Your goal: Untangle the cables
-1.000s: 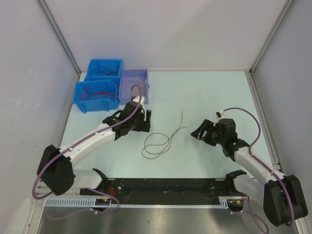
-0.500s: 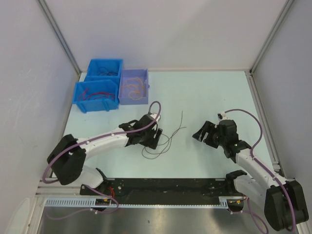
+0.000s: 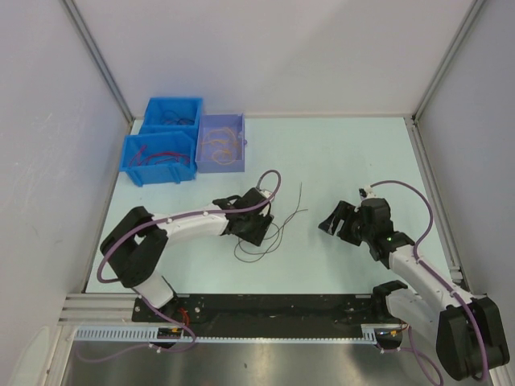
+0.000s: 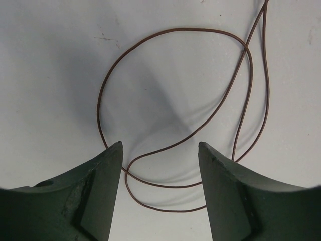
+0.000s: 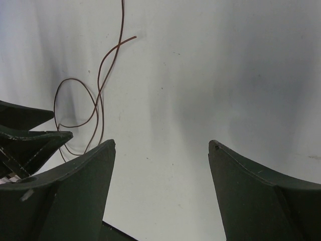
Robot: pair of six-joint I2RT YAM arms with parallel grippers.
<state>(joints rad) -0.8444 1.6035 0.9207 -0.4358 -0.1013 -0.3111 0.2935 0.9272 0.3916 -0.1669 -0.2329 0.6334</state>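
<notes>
- The overhead view alone takes in three bins at the far left of the table. The near blue bin holds red strands and the pale purple bin holds orange ones. The contents of the far blue bin are too dark to make out.
- The left wrist view shows the loose cable most clearly. It is one thin dark-brown wire lying in overlapping loops on the table.
- One curve of a loop runs across the gap of the left gripper. The jaws stand well apart and grip nothing.
- From above, the left gripper sits over the left side of the cable.
- The right gripper is spread wide and empty above bare table. The cable lies off to its left.
- A second ago the left gripper was up in front of the purple bin. It has since swung down onto the loops and its jaws have narrowed a little.
- The right gripper has barely shifted, and the cable keeps its shape.
</notes>
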